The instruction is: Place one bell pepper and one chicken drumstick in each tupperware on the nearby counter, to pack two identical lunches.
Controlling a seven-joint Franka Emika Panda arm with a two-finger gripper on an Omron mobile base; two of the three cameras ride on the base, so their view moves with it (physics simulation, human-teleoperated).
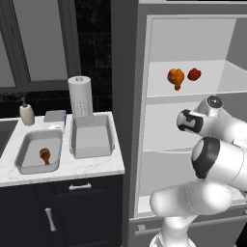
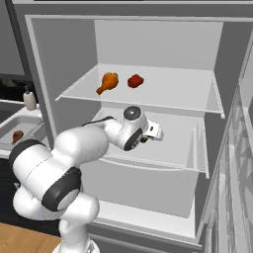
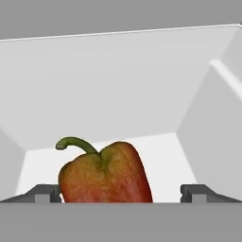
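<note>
In the hand view the end effector [image 3: 121, 193] stands wide, its two dark fingertips [image 3: 45, 193] set far apart with a glossy orange-red bell pepper with a curled green stem [image 3: 105, 172] between them and nothing gripped; whether either tip touches the pepper cannot be told, and the pepper's lower part is cut off at the bottom edge. The pepper sits on the white middle shelf [image 2: 173, 148] of the open grey fridge [image 2: 54, 74]; in the right base view the arm's wrist hides almost all of it, and only a dark sliver shows beside the hand.

On the shelf above — the fridge's upper white shelf [image 2: 178, 91] — lie a bright orange club-shaped chicken drumstick [image 2: 108, 82] and, just beside it on the right, a small round red bell pepper [image 2: 135, 80], apart from each other.

Left of the fridge runs the white marble-look counter [image 1: 91, 166] over dark navy cabinets; on it stand two light grey rectangular tupperware tubs side by side. The tub farther from the fridge [image 1: 29, 154] holds a darker reddish-brown drumstick [image 1: 45, 155]; the tub nearer the fridge [image 1: 91, 137] has a bare floor. Behind the tubs a white paper towel roll [image 1: 80, 95] stands upright; a small soap bottle [image 1: 26, 113] stands farther from the fridge; a small flat grey-blue thing [image 1: 55, 116] between them is too blurred to name.
</note>
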